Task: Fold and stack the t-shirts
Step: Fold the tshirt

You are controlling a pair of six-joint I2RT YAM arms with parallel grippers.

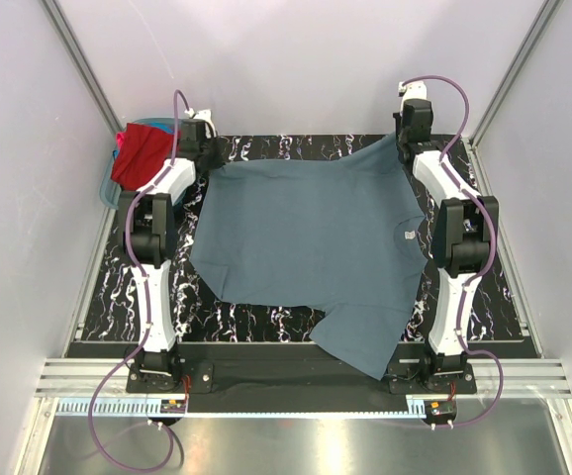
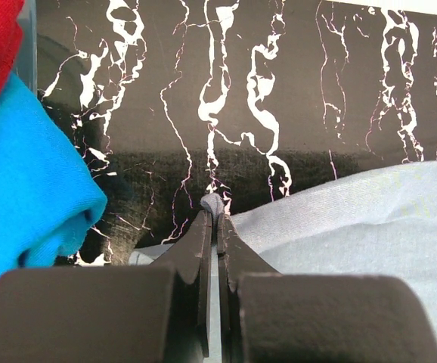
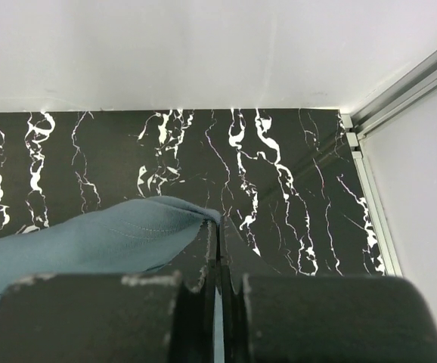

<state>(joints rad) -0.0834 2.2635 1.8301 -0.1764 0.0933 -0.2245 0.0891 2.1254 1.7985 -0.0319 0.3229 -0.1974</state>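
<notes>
Reaching far forward along the left side of the table (image 1: 266, 322), the left arm (image 1: 152, 233) rises from its base at the near edge, bends at the elbow and slopes down toward the far left corner. Just left of it, the teal-blue basket (image 1: 106, 188) holds a red t-shirt (image 1: 140, 153). The left wrist view shows a bright blue t-shirt (image 2: 29, 174) hanging below the red one. The left gripper (image 2: 215, 206) is pinched tight on the far left corner of the slate grey-blue t-shirt (image 1: 306, 237), with a small nub of cloth bulging at its fingertips just above the black, white-veined surface.

The grey-blue tee lies spread open across the middle of the table, between the two arms. Its far edge runs from one gripper to the other, and its near right part reaches past the marbled surface onto the dark strip beside the right arm's base. A small pale tag (image 1: 406, 235) shows at the shirt's right side, close to the right arm (image 1: 459, 247); any writing on it is too small to read.

The right arm mirrors the left, elbow raised and forearm stretched to the far right corner. The right gripper (image 3: 217, 225) is clamped shut on a stitched edge of the same shirt, high over the table near the back wall.
</notes>
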